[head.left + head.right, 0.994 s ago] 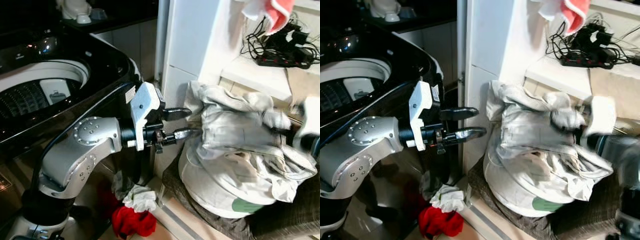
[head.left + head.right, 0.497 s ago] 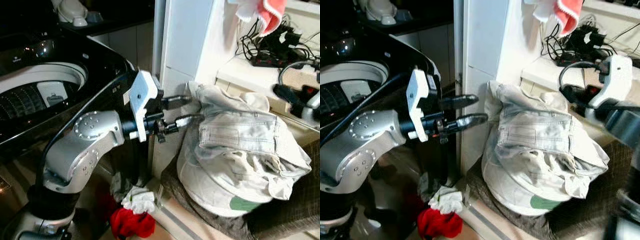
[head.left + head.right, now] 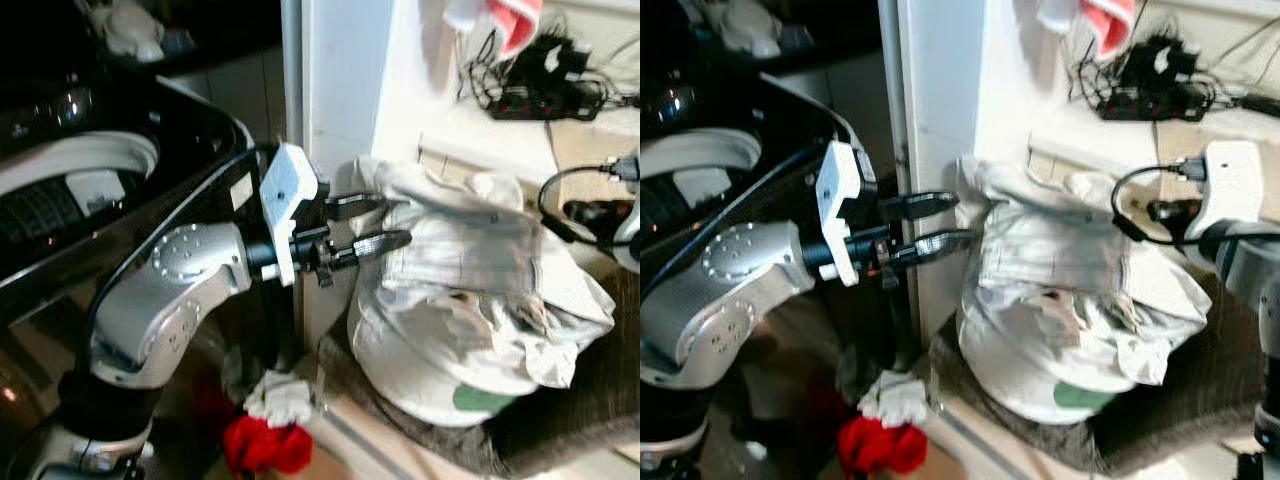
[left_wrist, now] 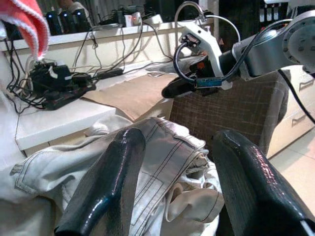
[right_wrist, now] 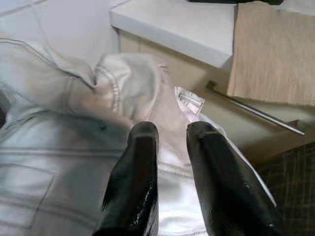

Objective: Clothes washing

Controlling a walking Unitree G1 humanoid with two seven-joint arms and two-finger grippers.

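A pile of pale, off-white clothes [image 3: 470,300] is heaped on a white, round basket that stands on brown fabric. My left gripper [image 3: 372,222] reaches in from the left, open, its fingers at the pile's left edge with nothing between them; its wrist view looks over a stitched denim piece [image 4: 162,147]. My right gripper [image 3: 1160,210] hovers at the pile's right side, above the cloth. In its own wrist view the right gripper [image 5: 172,130] has a narrow gap between its fingers and holds nothing. The black washing machine [image 3: 90,150] stands at the left with its top open.
A white pillar [image 3: 340,80] rises between machine and basket. A red cloth [image 3: 265,445] and a white cloth [image 3: 280,398] lie on the floor below my left arm. A shelf behind holds a power strip with tangled cables [image 3: 545,95]; a pink towel [image 3: 505,20] hangs above.
My right gripper has come off the pile and drawn back up to the right, letting the cloth settle. The left gripper stays open at the pile's left edge. The camera shifted.
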